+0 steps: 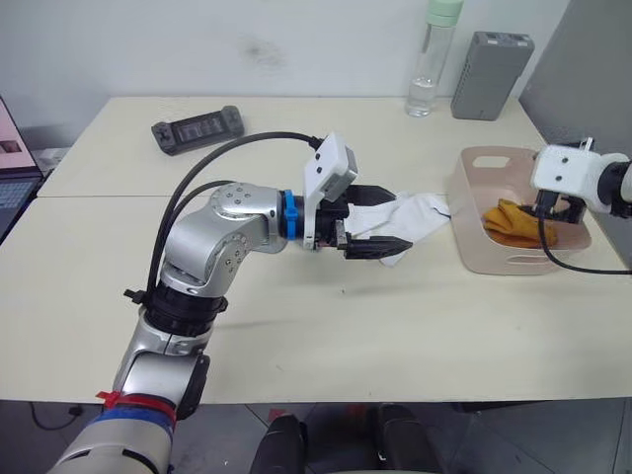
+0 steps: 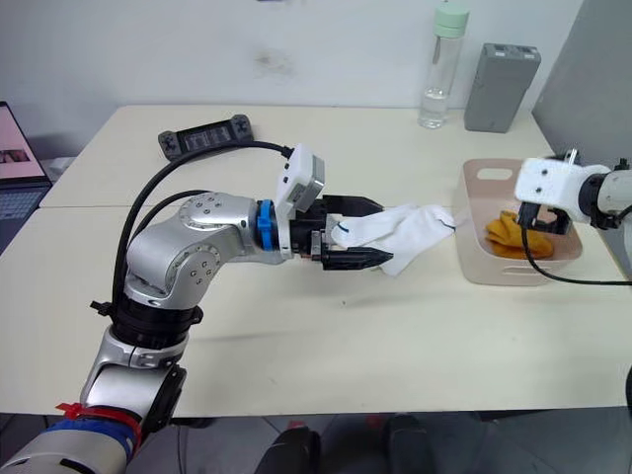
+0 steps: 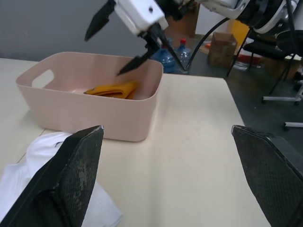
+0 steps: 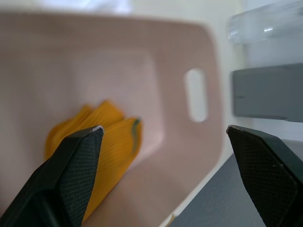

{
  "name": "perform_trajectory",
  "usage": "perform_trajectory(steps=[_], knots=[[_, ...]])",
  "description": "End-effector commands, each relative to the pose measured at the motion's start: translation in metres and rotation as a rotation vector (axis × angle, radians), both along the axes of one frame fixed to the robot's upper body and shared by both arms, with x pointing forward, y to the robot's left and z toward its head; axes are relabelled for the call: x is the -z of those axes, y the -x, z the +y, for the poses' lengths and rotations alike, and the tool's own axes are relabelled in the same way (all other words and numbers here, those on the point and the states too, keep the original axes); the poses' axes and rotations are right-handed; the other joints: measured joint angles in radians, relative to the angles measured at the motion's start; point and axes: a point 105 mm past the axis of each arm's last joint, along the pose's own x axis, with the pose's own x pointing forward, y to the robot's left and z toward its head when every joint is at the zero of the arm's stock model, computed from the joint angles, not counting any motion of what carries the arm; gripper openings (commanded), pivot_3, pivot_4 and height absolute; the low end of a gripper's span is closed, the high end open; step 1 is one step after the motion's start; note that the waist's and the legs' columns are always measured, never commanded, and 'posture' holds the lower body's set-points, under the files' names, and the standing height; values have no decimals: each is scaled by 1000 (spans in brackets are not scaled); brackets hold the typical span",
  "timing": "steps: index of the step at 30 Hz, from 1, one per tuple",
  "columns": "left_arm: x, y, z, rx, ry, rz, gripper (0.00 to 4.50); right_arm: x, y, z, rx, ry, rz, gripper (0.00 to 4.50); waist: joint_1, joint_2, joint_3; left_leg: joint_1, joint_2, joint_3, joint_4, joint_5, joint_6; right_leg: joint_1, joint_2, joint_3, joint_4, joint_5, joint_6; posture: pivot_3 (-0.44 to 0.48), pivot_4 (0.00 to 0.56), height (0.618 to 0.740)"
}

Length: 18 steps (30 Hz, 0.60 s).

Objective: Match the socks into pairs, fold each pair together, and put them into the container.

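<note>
Orange pair binned, white socks next in line.

Folded mustard-orange pair (image 1: 513, 223) already lies inside the pink container (image 1: 472, 247) at the table's right side, and the right gripper (image 1: 549, 208) hangs above it with fingers spread wide and empty. Just left of the bin, white socks (image 2: 410, 235) lie bunched on the table beside the left gripper (image 2: 367, 232), whose fingers are also wide apart, neither touching the fabric. By this showing, roughly a third is done; white remains unfolded.

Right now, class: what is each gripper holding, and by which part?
Neither holds anything: the left gripper is open high above the table; the right gripper is open above the orange pair.
</note>
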Motion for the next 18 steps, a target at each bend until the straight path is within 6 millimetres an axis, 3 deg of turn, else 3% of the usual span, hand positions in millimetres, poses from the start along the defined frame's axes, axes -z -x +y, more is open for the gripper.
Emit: perform_trajectory(steps=[1, 5, 9, 10, 13, 18], knots=[[-4, -25, 46, -248, -4, -162, 4500, -58, 22, 32, -118, -281, -249, 4477, -5, 0, 0, 1, 0, 0, 0, 0, 0, 0, 0, 0, 3, -1, -1, 0, 150, 740], [8, -42, 104, -487, 40, -210, 4500, -37, 49, 83, -238, -549, -258, 4477, 0, -3, -2, 2, 3, -4, 0, 0, 0, 1, 2, -3, 7, -2, -3, 0, 150, 740], [39, -40, 151, -631, -41, -186, 4500, 16, 70, 120, -276, -644, -141, 4477, 19, -2, -2, 1, 0, -4, 2, -2, 4, 0, 0, -2, 9, -2, -3, 0, 150, 740], [53, -35, 166, -668, -65, -153, 4500, 39, 77, 129, -279, -644, -78, 4477, 22, -3, -2, 1, -1, -4, 3, -2, 4, 0, -1, -2, 9, -2, -2, 0, 150, 740], [83, -22, 193, -727, -104, -58, 4500, 84, 99, 144, -276, -666, 79, 4477, 24, -3, -2, 2, -1, -5, 2, -2, 4, 2, -1, -3, 9, -2, -2, 0, 150, 740], [109, -4, 216, -781, -47, 90, 4500, 124, 128, 149, -257, -758, 268, 4477, 23, -3, -3, 2, -1, -5, 3, -2, 4, 2, -1, -3, 9, -2, -2, 0, 150, 740]])
